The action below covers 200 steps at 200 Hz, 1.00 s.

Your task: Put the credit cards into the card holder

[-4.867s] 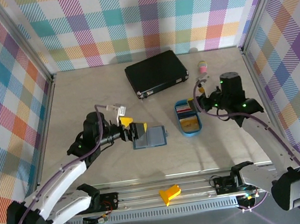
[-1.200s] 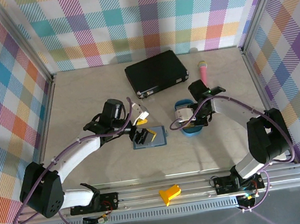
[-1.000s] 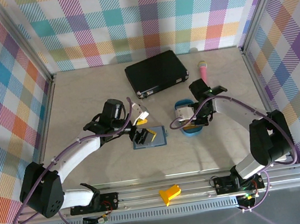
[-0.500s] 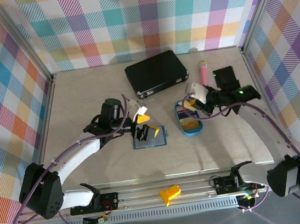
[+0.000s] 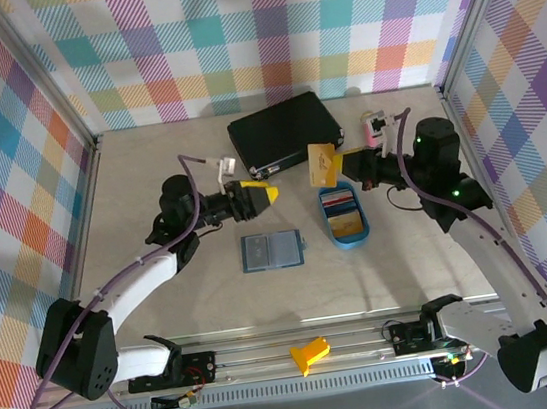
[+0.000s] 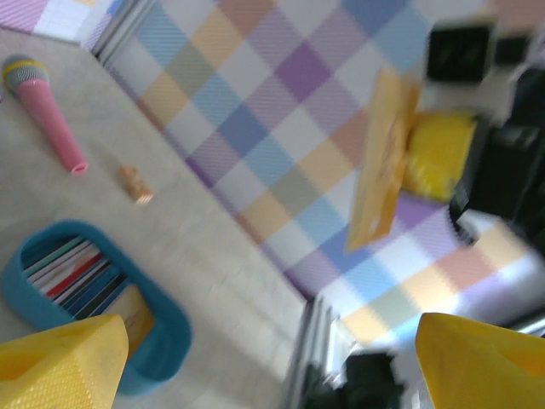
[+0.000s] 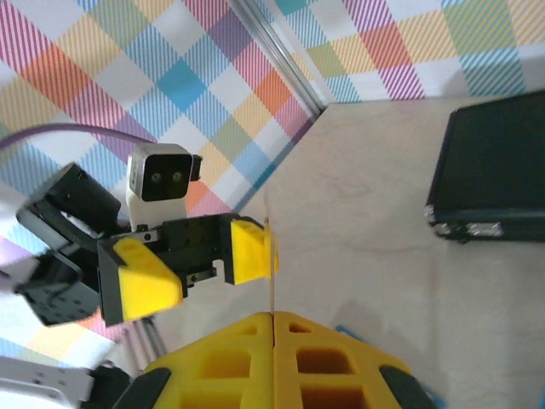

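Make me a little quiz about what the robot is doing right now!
1. True or false: the right hand holds an orange card up in the air.
2. Where do the other cards lie? A: in the blue tray. B: on the black case. C: in the wallet.
3. Fill the gap: the left hand is ____ (open or shut).
Key: 1 true; 2 A; 3 open.
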### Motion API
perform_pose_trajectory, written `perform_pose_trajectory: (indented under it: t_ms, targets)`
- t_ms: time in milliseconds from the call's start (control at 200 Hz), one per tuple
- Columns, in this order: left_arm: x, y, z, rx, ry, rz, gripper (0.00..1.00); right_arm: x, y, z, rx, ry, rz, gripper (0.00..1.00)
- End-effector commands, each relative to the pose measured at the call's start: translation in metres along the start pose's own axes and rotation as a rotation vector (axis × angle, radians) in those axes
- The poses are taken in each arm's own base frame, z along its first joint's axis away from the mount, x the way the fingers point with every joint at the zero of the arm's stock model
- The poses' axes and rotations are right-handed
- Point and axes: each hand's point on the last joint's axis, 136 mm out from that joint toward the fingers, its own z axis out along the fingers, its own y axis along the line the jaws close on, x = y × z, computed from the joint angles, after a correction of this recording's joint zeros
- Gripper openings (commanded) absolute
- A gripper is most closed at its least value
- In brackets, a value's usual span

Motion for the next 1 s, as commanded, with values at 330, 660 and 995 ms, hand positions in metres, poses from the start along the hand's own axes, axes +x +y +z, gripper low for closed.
perform_pose_trajectory:
  t_ms: [330, 660, 995]
  targets:
    - [-0.038, 0.002, -0.013, -0.026, -0.195, -0.414, 0.82, 0.009, 0.004, 0.044, -0.178, 0.086, 0.39, 0.0]
    - [-0.03, -0.012, -0.014, -0.003, -0.183, -0.465, 0.83, 0.013, 0.009, 0.067, -0.227, 0.14, 0.465, 0.0]
    - [-0.013, -0.037, 0.004, 0.062, -0.116, -0.434, 0.71, 0.015, 0.025, 0.088, -0.293, 0.182, 0.537, 0.0]
